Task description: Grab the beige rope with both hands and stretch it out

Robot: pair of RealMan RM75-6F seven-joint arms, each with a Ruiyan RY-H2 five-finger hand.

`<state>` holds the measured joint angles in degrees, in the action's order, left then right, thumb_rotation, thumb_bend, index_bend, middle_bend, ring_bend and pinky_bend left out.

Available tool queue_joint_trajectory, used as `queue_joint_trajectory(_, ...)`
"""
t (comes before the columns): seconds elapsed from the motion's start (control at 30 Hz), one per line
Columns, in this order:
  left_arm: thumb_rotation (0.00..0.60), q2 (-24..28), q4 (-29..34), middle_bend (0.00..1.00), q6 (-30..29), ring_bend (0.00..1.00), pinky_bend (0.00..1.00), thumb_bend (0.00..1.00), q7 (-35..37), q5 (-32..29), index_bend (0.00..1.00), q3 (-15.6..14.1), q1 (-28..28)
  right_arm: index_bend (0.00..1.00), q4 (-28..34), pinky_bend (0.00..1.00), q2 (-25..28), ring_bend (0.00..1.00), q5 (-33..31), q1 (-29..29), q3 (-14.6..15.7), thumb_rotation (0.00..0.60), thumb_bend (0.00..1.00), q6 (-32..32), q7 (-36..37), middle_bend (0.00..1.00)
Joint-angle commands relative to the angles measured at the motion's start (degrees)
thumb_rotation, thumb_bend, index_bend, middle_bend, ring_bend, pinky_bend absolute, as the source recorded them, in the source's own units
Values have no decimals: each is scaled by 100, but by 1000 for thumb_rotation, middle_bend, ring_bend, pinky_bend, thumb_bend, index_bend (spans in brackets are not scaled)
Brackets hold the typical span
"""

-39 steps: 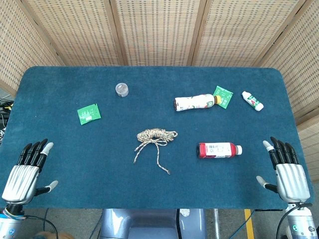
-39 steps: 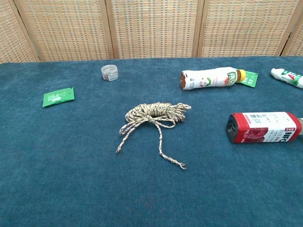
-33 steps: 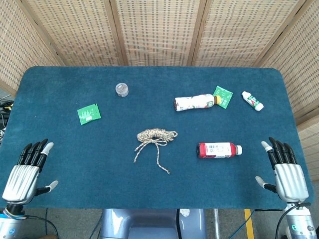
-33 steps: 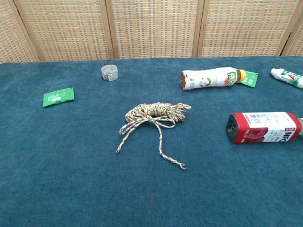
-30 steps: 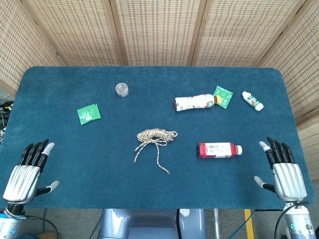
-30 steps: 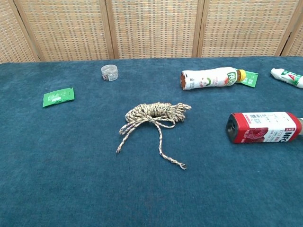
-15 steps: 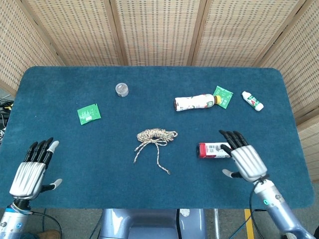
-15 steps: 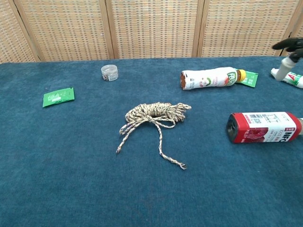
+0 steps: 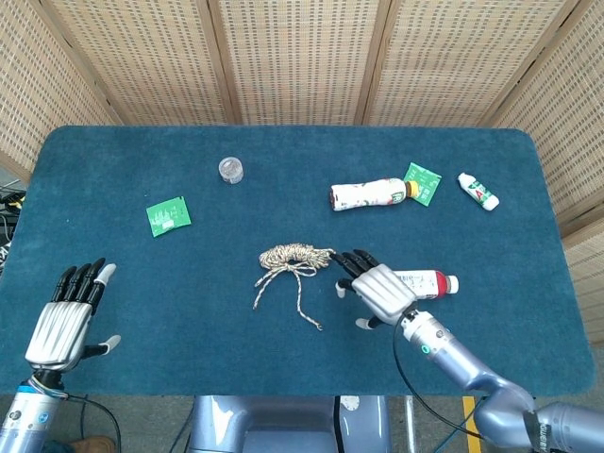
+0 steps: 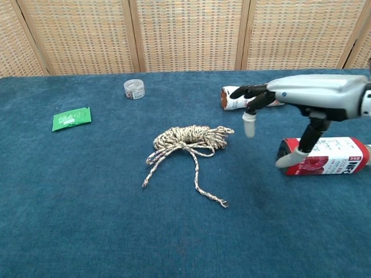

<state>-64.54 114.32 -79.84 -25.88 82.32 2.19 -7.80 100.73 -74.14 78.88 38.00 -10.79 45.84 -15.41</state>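
Beige rope point(image 9: 294, 265) point(image 10: 188, 145) lies coiled near the middle of the blue worktop point(image 9: 170, 293) point(image 10: 75, 214), its bundle toward the far side and two loose ends trailing toward the robot. No hand touches it.

Right hand point(image 9: 377, 292) point(image 10: 301, 101) hovers palm down just to the right of the coil, fingers point(image 10: 249, 94) spread and stretched toward the rope, holding nothing. In the chest view it hangs above the worktop, with the thumb pointing down in front of the red bottle point(image 9: 429, 281) point(image 10: 327, 156), which lies on its side just behind and to the right of the hand. In the head view the hand covers the bottle's left end.

Left hand point(image 9: 66, 321) shows only in the head view, at the near left corner of the worktop, well apart from the rope. It is flat, fingers straight and slightly fanned, and it holds nothing.

Farther back, a white bottle point(image 9: 370, 193) point(image 10: 232, 97) lies on its side, its orange cap touching a green packet point(image 9: 423, 182). A small white bottle point(image 9: 478, 191) lies near the right edge. A clear jar point(image 9: 230, 170) point(image 10: 134, 88) stands at the far left of centre, and another green packet point(image 9: 168, 214) point(image 10: 72, 119) lies flat on the left side. Woven cane panels point(image 9: 302, 57) point(image 10: 185, 32) stand behind the worktop.
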Motion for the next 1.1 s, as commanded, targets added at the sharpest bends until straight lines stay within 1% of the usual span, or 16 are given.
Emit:
queue_joint_trajectory(0.03, 600, -15, -10, 0, 28, 0, 0, 0, -24, -40, 0, 5, -24, 415, -218, 0, -293, 0, -169, 269, 21, 600, 155, -241, -265, 0)
queue_joint_trajectory(0.2, 600, -55, -26, 0, 91, 0, 0, 0, -95, -146, 0, 16, -79, 364, -376, 0, -614, 0, -314, 665, 58, 600, 500, -555, -642, 0)
queue_joint_trajectory(0.3, 600, -77, -35, 0, 112, 0, 0, 0, -127, -205, 0, 25, -105, 350, -395, 0, -743, 0, -400, 845, 134, 600, 629, -653, -1009, 0)
queue_joint_trajectory(0.37, 600, -87, -40, 0, 129, 0, 0, 0, -145, -241, 0, 25, -122, 348, -371, 0, -838, 0, -526, 937, 201, 600, 682, -689, -1247, 0)
queue_joint_trajectory(0.47, 600, -98, -42, 0, 145, 0, 0, 0, -161, -257, 0, 15, -143, 348, -366, 0, -980, 0, -729, 1051, 305, 600, 711, -681, -1611, 0)
queue_joint_trajectory(0.57, 600, -101, -37, 0, 141, 0, 0, 0, -169, -253, 0, 2, -152, 348, -382, 0, -1118, 0, -914, 1117, 380, 600, 715, -614, -1851, 0)
queue_joint_trajectory(0.7, 600, -111, -34, 0, 146, 0, 0, 0, -188, -242, 0, -32, -167, 348, -507, 0, -1462, 0, -1207, 1289, 520, 600, 718, -558, -2276, 0)
queue_joint_trajectory(0.93, 600, -86, -18, 0, 132, 0, 0, 0, -144, -235, 0, -50, -180, 350, -641, 0, -1679, 0, -1657, 1456, 694, 600, 714, -464, -2654, 0)
queue_joint_trajectory(1.1, 600, -53, -28, 0, 136, 0, 0, 0, -73, -230, 0, -63, -190, 353, -666, 0, -1707, 0, -1888, 1520, 847, 600, 714, -341, -2861, 0)
